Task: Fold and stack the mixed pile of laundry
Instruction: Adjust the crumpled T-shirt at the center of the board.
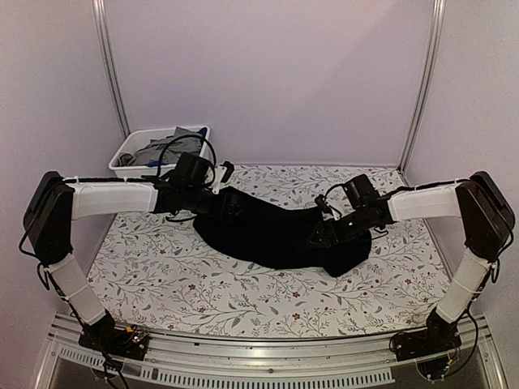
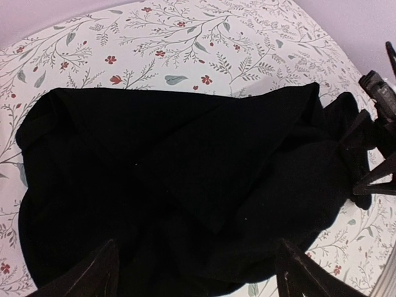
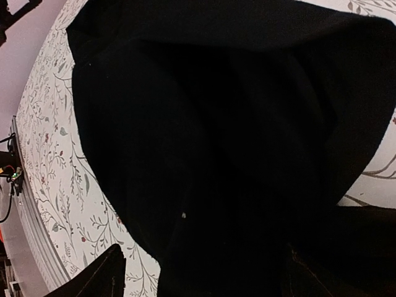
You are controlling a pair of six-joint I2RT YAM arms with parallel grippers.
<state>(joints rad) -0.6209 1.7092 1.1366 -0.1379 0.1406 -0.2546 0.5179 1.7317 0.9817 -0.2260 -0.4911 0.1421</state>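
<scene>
left gripper (image 2: pixel 198 246) spread over black t-shirt (image 2: pixel 173 154)

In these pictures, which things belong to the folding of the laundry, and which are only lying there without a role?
Belong to the job:
- black garment, spread out
- grey clothes inside the white bin

Only lying about:
- the white bin itself
- flowered table cover

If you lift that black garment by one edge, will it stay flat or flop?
Likely floppy: the black garment lies in soft overlapping folds, so it should sag from a lifted edge. Pushed, it would probably bunch on the floral table cover rather than slide whole.
</scene>
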